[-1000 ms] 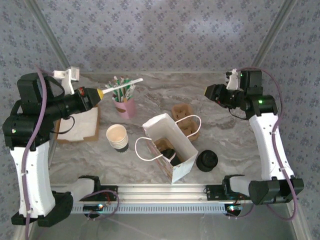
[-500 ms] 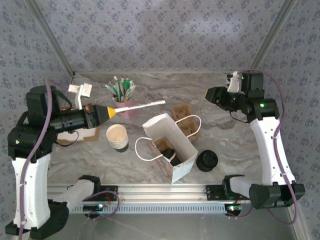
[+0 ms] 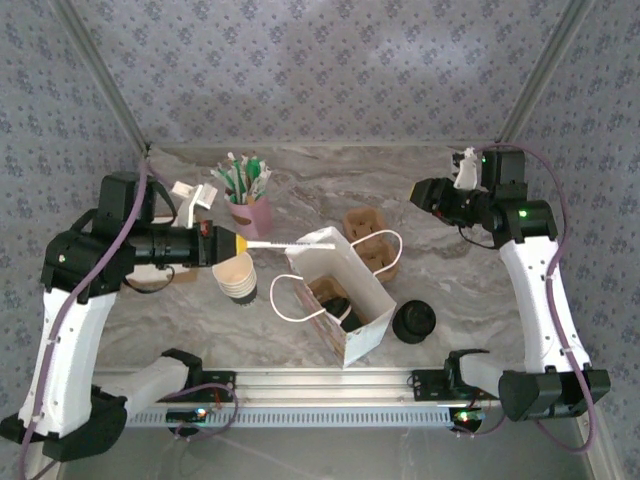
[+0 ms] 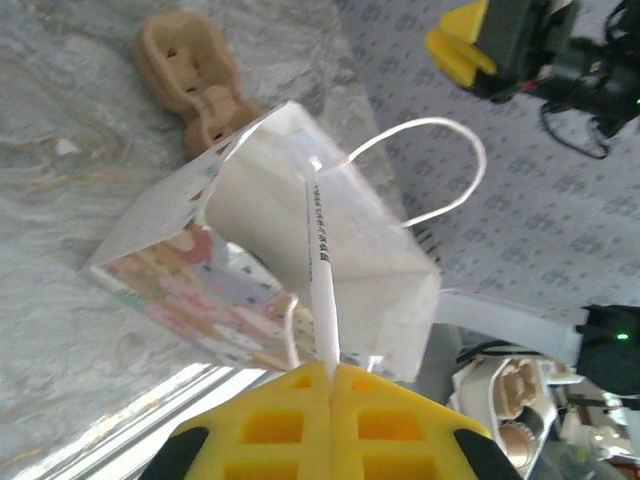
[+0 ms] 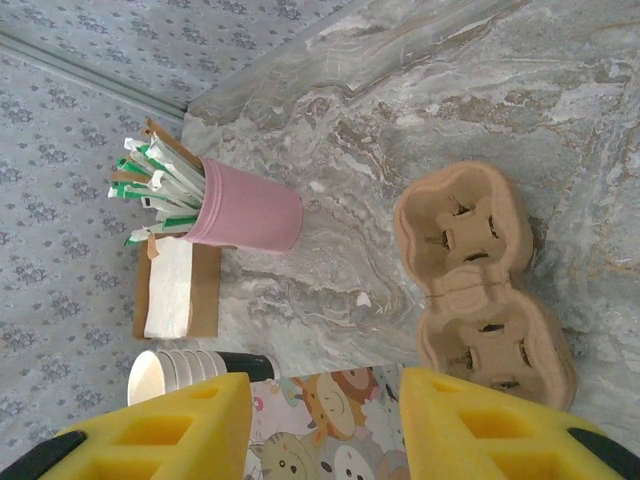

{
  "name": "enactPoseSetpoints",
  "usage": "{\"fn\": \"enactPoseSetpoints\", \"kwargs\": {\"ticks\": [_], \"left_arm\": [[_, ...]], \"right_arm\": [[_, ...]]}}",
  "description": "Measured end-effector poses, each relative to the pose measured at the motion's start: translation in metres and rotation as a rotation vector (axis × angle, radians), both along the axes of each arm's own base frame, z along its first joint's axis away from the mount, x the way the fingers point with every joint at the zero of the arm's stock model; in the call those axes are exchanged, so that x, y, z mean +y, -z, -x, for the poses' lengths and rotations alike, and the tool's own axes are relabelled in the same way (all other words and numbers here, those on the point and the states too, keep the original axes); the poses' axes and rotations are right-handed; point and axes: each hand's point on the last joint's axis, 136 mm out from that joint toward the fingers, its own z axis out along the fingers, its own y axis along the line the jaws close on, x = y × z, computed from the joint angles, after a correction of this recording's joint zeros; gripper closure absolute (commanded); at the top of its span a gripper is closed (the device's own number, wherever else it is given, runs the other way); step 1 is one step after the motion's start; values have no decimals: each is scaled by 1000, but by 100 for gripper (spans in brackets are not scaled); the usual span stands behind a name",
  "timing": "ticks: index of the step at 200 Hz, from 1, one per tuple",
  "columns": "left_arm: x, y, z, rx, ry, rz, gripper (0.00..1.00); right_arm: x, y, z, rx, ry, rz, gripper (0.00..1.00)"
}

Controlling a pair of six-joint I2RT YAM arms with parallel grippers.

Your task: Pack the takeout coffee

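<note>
Within the last second the left gripper [image 3: 240, 243], clamped tight on a paper-wrapped straw [image 3: 290, 240], has been swung away from the pink cup [image 3: 250, 213] of sticks and brought across above the stack of cups [image 3: 235, 272], so that the straw's far end is now laid over the mouth of the bag [image 3: 365, 340]. In the left wrist view the straw [image 4: 320, 260] is seen running from between the closed yellow fingers [image 4: 270, 425] into the white inside of the bag [image 4: 260, 220]. The packing is therefore judged to be far along, with the straw about to be dropped in. The right gripper [image 3: 420, 187] is held at the back right, its pads well apart and nothing gripped between them. The coffee cup [image 3: 340, 303] is taken to be the black-lidded shape low in the bag, resting in something brown; its white wall is hidden by the bag, so this cannot be confirmed. Whether the black round thing [image 3: 413, 321] on the table beside the bag is one lid or several cannot be made out.
</note>
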Motion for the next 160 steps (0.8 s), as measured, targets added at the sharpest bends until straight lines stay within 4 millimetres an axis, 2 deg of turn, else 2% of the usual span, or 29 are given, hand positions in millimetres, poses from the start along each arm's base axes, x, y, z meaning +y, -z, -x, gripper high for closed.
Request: {"fn": "enactPoseSetpoints", "kwargs": {"ticks": [35,56,124,144,160], "left_arm": [[0,11,-6,18,-2,-112,100],[-9,16,-9,21,25,-193,100],[-50,9,-33,-56,87,-440,100],[-71,6,-40,-95,110,-472,100],[-88,14,-42,-97,142,-499,100]], "right_arm": [[0,6,0,16,0,1,55],[0,9,1,23,0,1,54],[2,14,1,31,-14,-9,54],[2,16,2,35,-17,-14,54],[3,16,1,34,-21,-19,54]]}}
